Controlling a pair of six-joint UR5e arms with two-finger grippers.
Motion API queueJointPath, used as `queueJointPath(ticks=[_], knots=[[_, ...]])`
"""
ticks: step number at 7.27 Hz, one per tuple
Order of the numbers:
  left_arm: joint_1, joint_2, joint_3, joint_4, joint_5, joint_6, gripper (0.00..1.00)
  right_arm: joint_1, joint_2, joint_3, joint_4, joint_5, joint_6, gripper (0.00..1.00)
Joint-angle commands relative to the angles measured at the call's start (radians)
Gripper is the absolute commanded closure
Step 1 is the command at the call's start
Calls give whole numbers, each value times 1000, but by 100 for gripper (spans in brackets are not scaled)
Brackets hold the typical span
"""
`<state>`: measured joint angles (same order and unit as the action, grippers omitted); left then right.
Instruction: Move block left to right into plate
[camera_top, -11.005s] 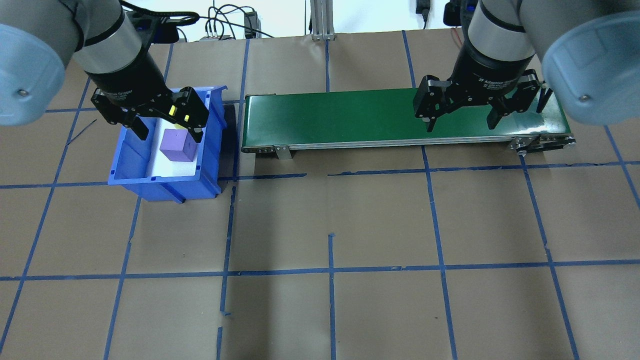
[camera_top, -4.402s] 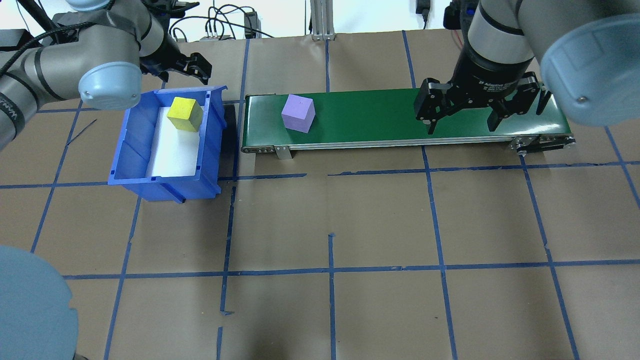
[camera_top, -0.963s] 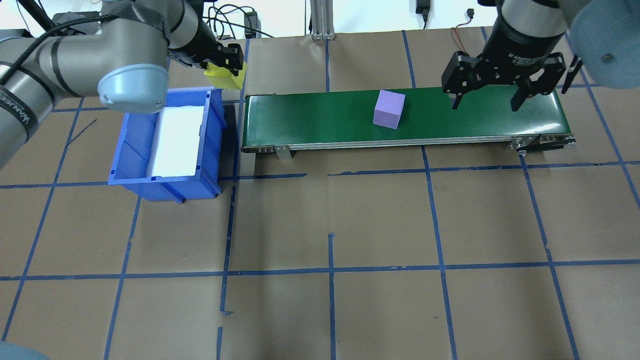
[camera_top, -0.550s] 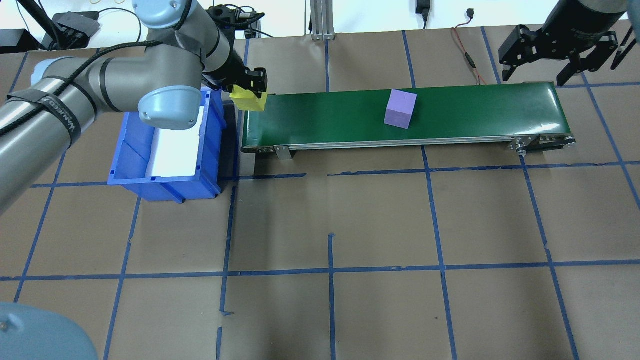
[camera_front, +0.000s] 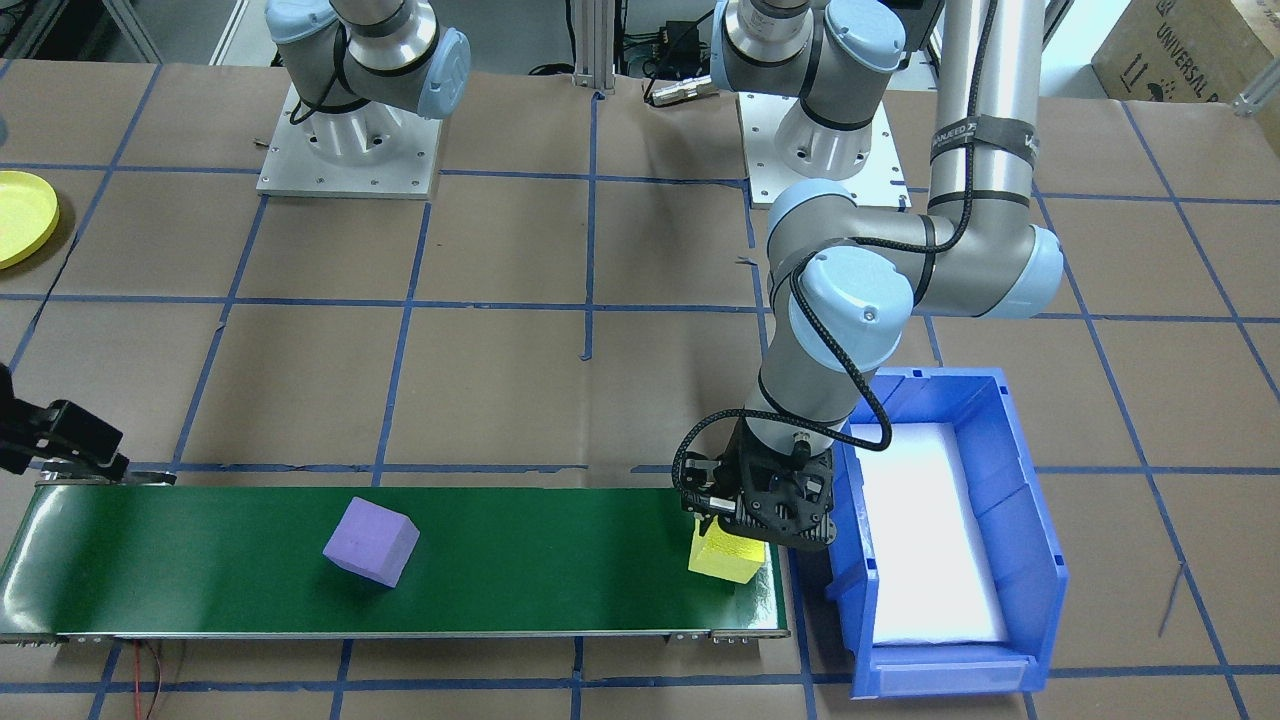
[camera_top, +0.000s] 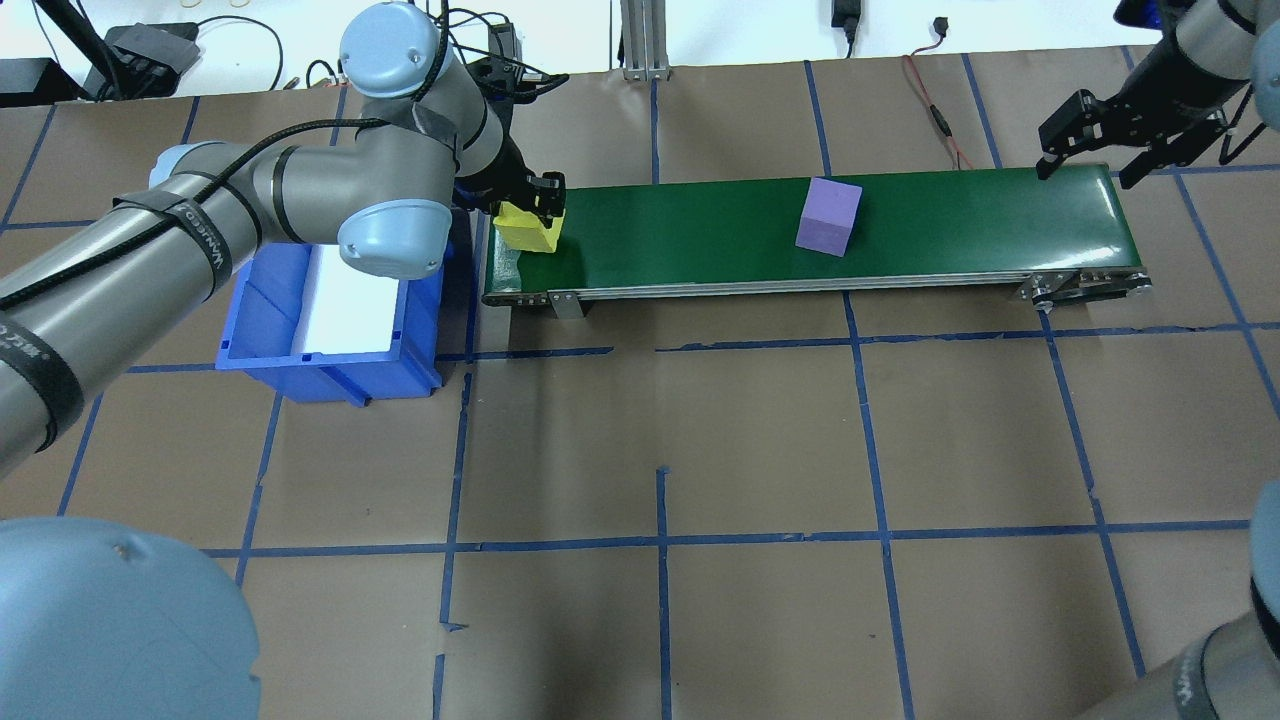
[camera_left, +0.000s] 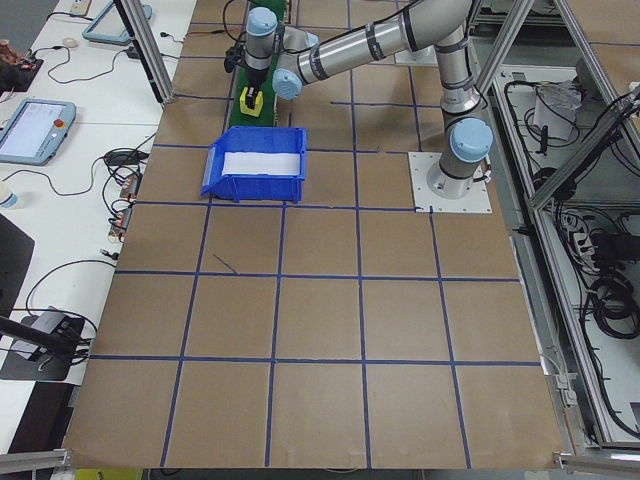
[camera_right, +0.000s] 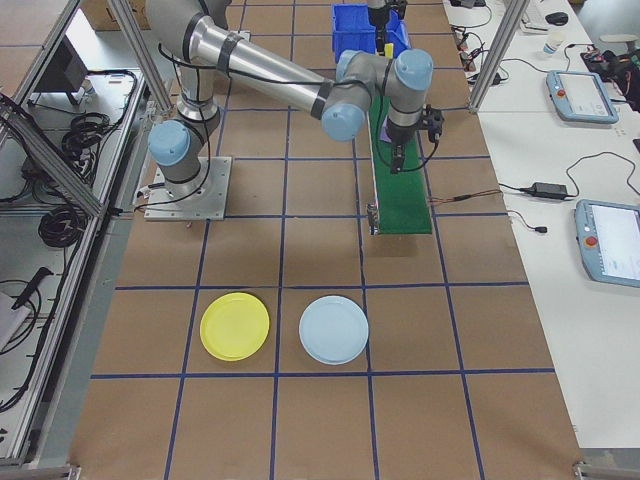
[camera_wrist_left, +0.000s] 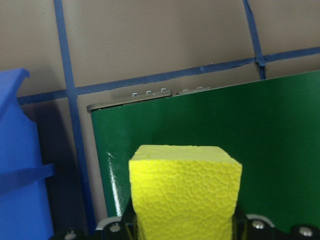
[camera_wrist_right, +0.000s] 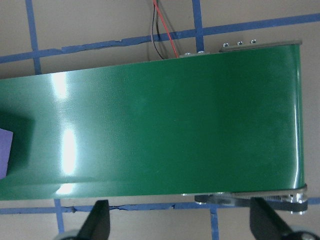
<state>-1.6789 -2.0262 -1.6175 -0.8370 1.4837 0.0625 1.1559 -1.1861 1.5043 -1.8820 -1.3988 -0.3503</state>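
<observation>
Brown paper gridded with blue tape covers our worktop (camera_top: 700, 440), and across it runs the long green conveyor belt (camera_top: 700, 235). Beside the belt's end, just behind our left hand (camera_top: 532, 207), sits the blue plastic bin with a white foam liner (camera_top: 330, 345), which now holds no block. Well beyond our right hand (camera_top: 1105, 140), off past the belt's far end, lies the small round yellow plate (camera_right: 234, 326), with a pale blue round plate (camera_right: 334, 329) just beside it.

We judge the task less than half done: both blocks are out of the bin, neither is in the plate. The purple foam cube (camera_top: 828, 216) rides the belt between our two hands, nearer the right one.

Our left hand is clamped on the yellow foam cube (camera_front: 728, 553), holding it at the belt's near end, either just touching the green surface or a hair above; we cannot tell which. Our right hand hangs above the belt's far end with its fingers spread wide, holding nothing.
</observation>
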Motion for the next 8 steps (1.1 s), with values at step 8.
queueJointPath(ticks=[8], knots=[[166, 352, 73, -637, 115, 13, 0, -62, 71, 45, -20, 173, -133, 0]])
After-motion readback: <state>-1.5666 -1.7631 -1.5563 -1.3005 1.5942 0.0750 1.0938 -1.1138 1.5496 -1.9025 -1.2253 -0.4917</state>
